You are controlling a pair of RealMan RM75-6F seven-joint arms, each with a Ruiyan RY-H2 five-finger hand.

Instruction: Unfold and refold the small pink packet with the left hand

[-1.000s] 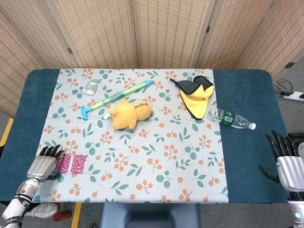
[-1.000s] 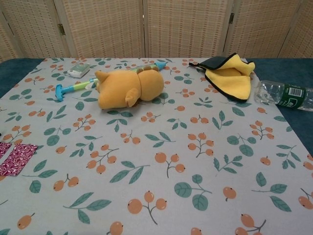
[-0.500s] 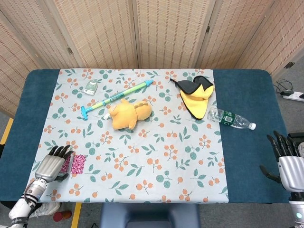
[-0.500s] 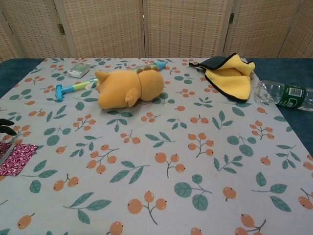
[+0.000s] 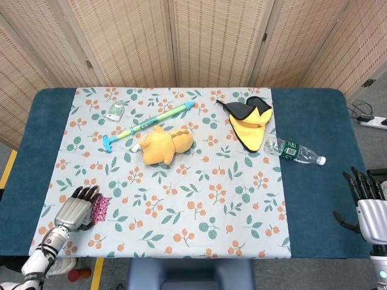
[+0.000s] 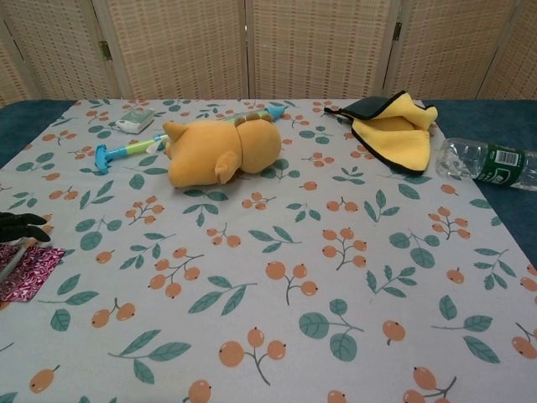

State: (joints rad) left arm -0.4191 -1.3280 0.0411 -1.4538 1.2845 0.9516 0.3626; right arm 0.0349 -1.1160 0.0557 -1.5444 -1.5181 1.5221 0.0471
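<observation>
The small pink packet (image 5: 101, 207) lies flat near the front left corner of the floral tablecloth (image 5: 181, 199). My left hand (image 5: 74, 210) lies over its left part, dark fingertips pointing to the far side, so only the right strip of the packet shows in the head view. In the chest view the packet (image 6: 27, 270) sits at the left edge, with my left hand's fingertips (image 6: 20, 225) just beyond it. I cannot see any fingers curled around it. My right hand (image 5: 367, 208) hovers at the table's right edge, fingers apart and empty.
An orange plush toy (image 5: 164, 145) lies mid-table, with a green-blue stick toy (image 5: 148, 124) and a small green-white item (image 5: 115, 110) behind it. A yellow-black cloth (image 5: 249, 124) and a water bottle (image 5: 294, 151) lie at the far right. Folding screens stand behind the table.
My left hand has slid to the right onto the pink packet, covering its left half. The right hand has barely moved, drifting slightly lower.
</observation>
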